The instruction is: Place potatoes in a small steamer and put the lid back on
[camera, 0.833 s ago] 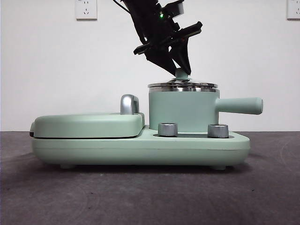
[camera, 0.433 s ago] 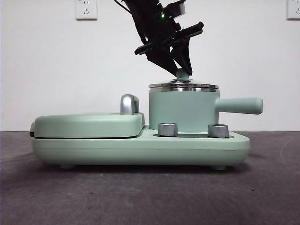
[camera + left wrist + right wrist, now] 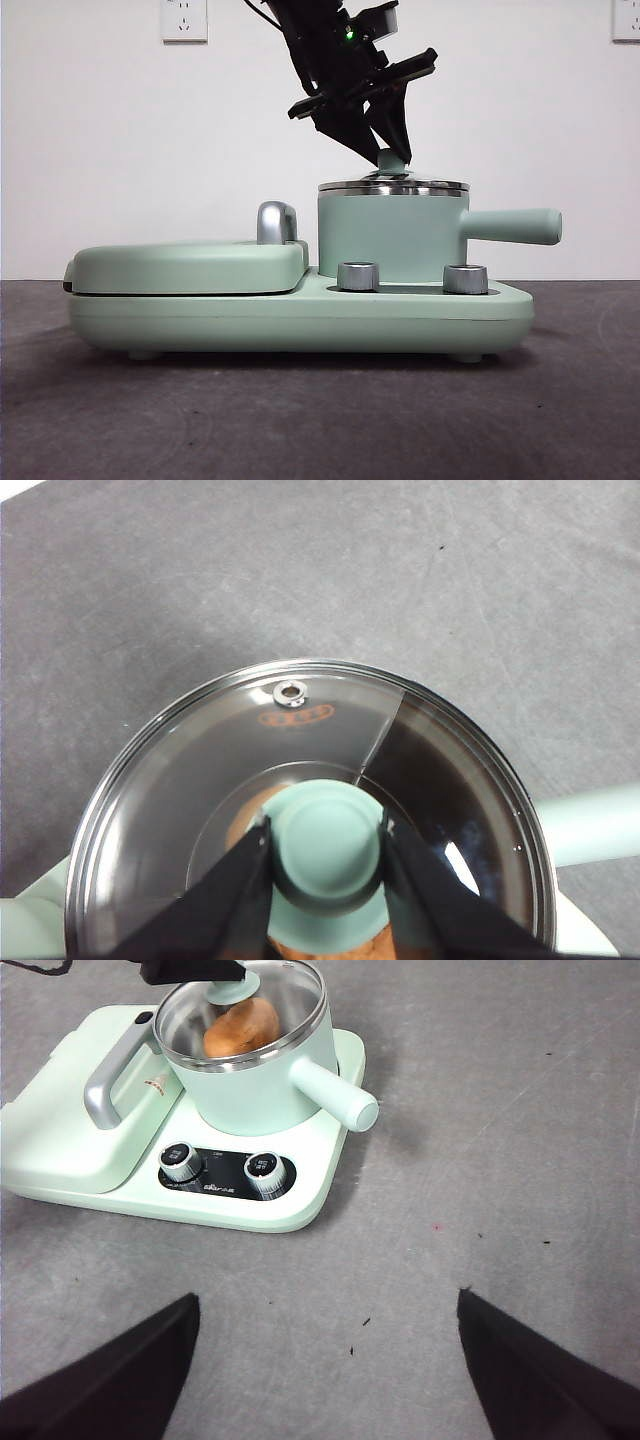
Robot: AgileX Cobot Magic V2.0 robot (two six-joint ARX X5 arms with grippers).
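At the left of the front view a flat griddle cover lies closed on the green cooker base, its chrome handle standing just left of centre. Right of that handle the pot sits on the base, its long handle pointing toward the right edge, with two steel knobs in front of it low on the base.

The glass lid rests level on the pot's rim. From the upper middle of the frame the left gripper slants down onto the lid's green knob — its two black jaws are set narrow, one pressed against each side of the knob.

Through the glass the orange-brown potato lies inside the pot, in the upper left of the right wrist view.

The right gripper waits well apart from the cooker — its jaws stand wide, holding nothing, above the grey table.
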